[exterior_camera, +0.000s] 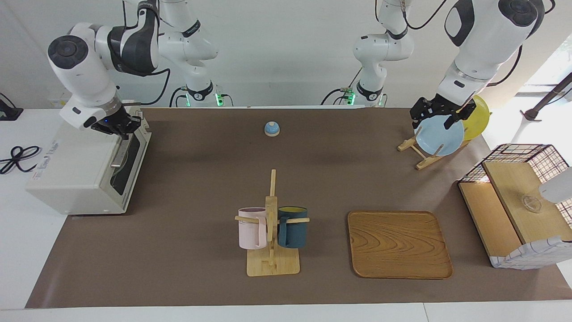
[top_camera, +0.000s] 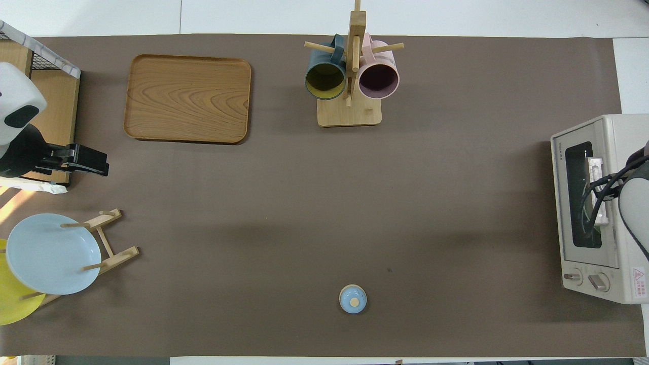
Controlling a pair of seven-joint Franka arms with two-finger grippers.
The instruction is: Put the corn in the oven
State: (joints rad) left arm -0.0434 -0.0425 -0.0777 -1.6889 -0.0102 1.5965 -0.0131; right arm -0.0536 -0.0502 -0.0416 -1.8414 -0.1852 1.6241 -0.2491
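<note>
The off-white oven [exterior_camera: 76,179] stands at the right arm's end of the table, and its dark glass door [exterior_camera: 129,156] is raised against the front. The door [top_camera: 580,195] also shows in the overhead view, with the metal bar handle [top_camera: 594,190] across it. My right gripper [exterior_camera: 121,127] is shut and rests at the door's top edge by the handle. The corn is hidden. Over the plate rack at the other end, my left gripper [exterior_camera: 440,117] hangs open and holds nothing.
A wooden rack [exterior_camera: 270,232] holds a pink mug and a dark blue mug at mid-table. Beside it lies a wooden tray [exterior_camera: 399,243]. A blue plate [exterior_camera: 440,136] and a yellow plate [exterior_camera: 478,118] stand in their rack. There is also a wire-and-wood basket shelf [exterior_camera: 518,201] and a small blue knobbed lid [exterior_camera: 271,129].
</note>
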